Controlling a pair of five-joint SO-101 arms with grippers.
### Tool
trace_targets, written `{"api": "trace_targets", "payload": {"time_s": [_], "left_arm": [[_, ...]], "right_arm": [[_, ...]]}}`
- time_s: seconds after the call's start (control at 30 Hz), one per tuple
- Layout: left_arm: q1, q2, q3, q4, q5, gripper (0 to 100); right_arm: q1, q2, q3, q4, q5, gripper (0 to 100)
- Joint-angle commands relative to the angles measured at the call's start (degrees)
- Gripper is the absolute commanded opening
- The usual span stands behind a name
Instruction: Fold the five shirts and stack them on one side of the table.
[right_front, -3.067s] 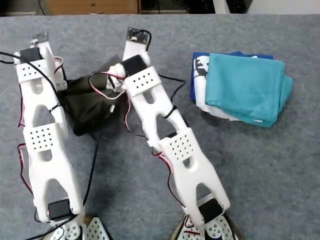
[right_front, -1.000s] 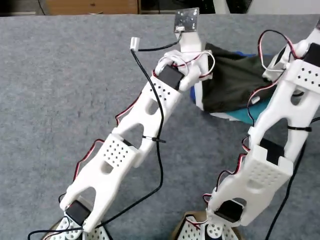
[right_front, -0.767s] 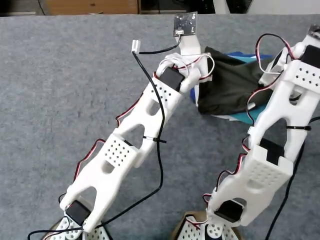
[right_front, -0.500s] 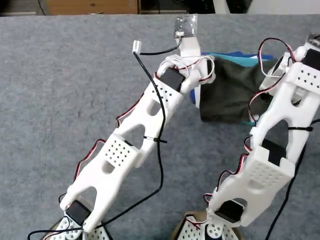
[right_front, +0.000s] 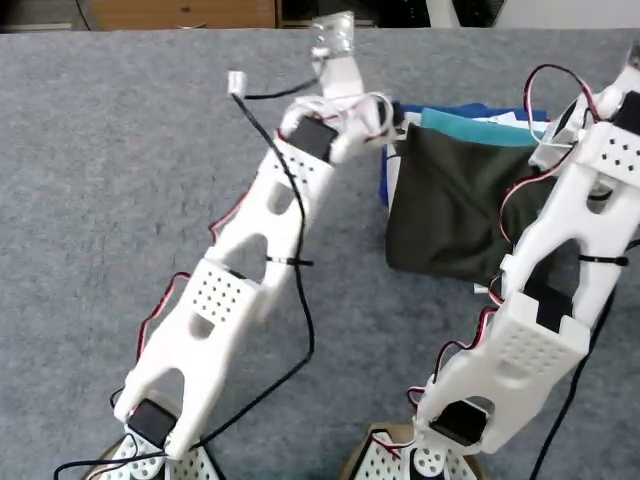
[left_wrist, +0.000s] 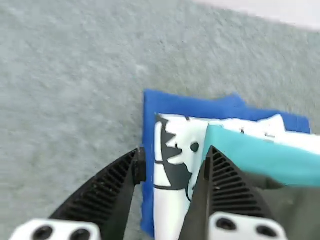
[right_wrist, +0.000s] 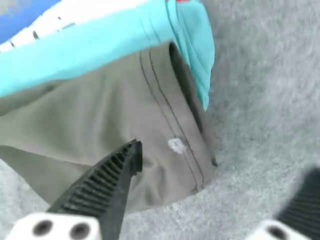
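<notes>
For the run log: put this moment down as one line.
dark shirt: folded, atop stack | left gripper: open, empty, over stack's edge | right gripper: open, empty, over dark shirt

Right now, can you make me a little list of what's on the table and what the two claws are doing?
table: grey table with a carpet-like top
pile: four folded shirts showing, on the right side
top: dark olive shirt
under it: teal shirt, then white printed shirt, then blue shirt at the bottom
left claw: open, over the pile's corner, holding nothing
right claw: open, over the dark olive shirt, holding nothing
</notes>
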Motion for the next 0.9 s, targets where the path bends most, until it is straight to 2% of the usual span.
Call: {"api": "trace_targets", "payload": {"time_s": [0.0, 0.03, 0.1, 0.2, 0.37, 0.5, 0.63, 0.77, 0.87], "left_arm": [[-1.76, -7.43, -0.70, 4.04, -4.75, 18], [-2.37, -8.57, -0.70, 5.54, -6.68, 16], [-3.78, -10.68, -0.70, 8.62, -11.43, 11], [-6.15, -12.44, -0.70, 14.51, -18.37, 6], [-9.14, -9.36, -0.62, 23.56, -25.32, 5], [-12.22, -7.34, -0.70, 27.87, -26.99, 5], [-15.74, -7.34, -0.70, 31.03, -26.99, 5], [-19.08, -7.43, -2.02, 33.23, -26.99, 5], [-22.24, -7.43, -4.48, 33.41, -26.90, 5]], "right_arm": [[-2.24, -3.74, -4.18, -0.79, 2.20, 5.1], [-3.30, -3.91, -4.26, -0.70, 3.60, 0.0], [-5.32, -4.18, -4.26, 0.18, 4.40, 3.9], [-7.87, -3.38, -3.65, 0.09, 3.87, 1.7], [-7.43, 5.76, 1.36, -12.22, 3.78, 0.2], [-4.97, 16.48, 1.19, -25.76, 4.04, 0.2], [-5.05, 25.01, -4.09, -32.70, 3.87, 0.2], [-5.93, 30.73, -13.23, -32.44, 4.04, 0.2], [-6.11, 33.10, -20.00, -25.14, 4.13, 0.2]]}}
